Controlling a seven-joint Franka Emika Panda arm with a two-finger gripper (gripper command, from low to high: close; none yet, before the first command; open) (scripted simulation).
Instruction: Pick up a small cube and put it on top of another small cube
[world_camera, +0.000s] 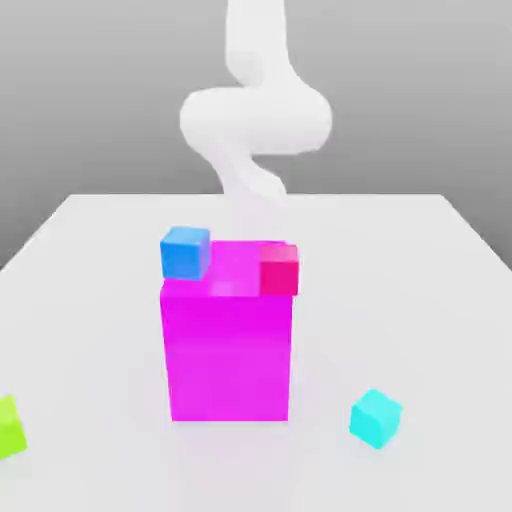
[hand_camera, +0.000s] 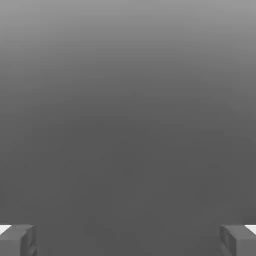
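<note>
Exterior view, going left to right: yellow-green cube (world_camera: 10, 430) at far left, blue cube (world_camera: 186, 253) on the magenta block's (world_camera: 229, 355) left top edge, red cube (world_camera: 279, 270) at its right top edge, cyan cube (world_camera: 376, 418) on the surface (world_camera: 400, 300) beyond. Arm (world_camera: 256, 120) is folded behind the block, so the cubes likely lie out in front of the claw (hand_camera: 128, 242), a forward reach either way. Claw's spread wide, nothing between its tips.

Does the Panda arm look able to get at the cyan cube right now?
Probably yes: the cyan cube sits apart on the table, nothing against it, and the gripper is open. The magenta block might need skirting.
</note>
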